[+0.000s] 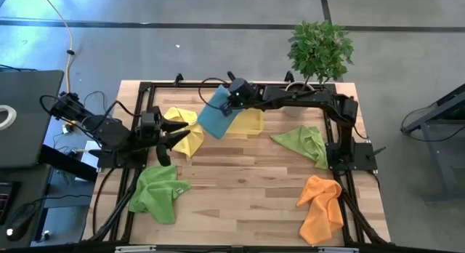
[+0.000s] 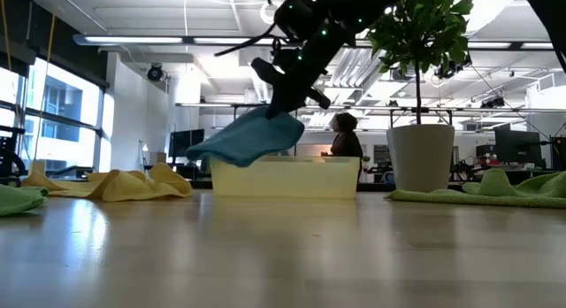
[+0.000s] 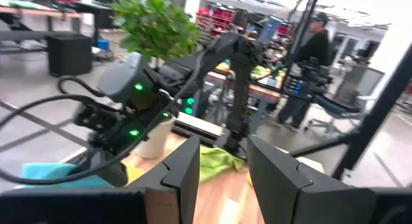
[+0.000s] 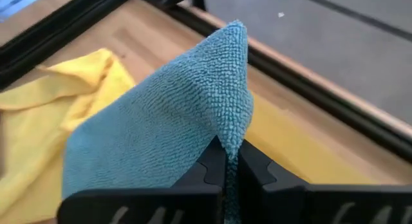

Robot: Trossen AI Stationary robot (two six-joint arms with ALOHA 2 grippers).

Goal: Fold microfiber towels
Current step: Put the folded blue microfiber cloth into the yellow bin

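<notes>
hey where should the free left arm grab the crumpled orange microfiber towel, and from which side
Best guess: pinch the raised, bunched upper end of the crumpled orange microfiber towel from straight above. It lies in a heap near the table's right front corner, its folds standing up, so a flat edge is harder to catch. The left gripper is open.

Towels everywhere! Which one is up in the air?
The blue towel. The right tool pinches it and lifts it over the yellow tray, while the yellow, green and orange towels lie crumpled on the table.

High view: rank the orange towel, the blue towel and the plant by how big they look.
1. Plant
2. Orange towel, close to the plant, so unsure
3. Blue towel, smallest, partly bunched in the right hand
</notes>
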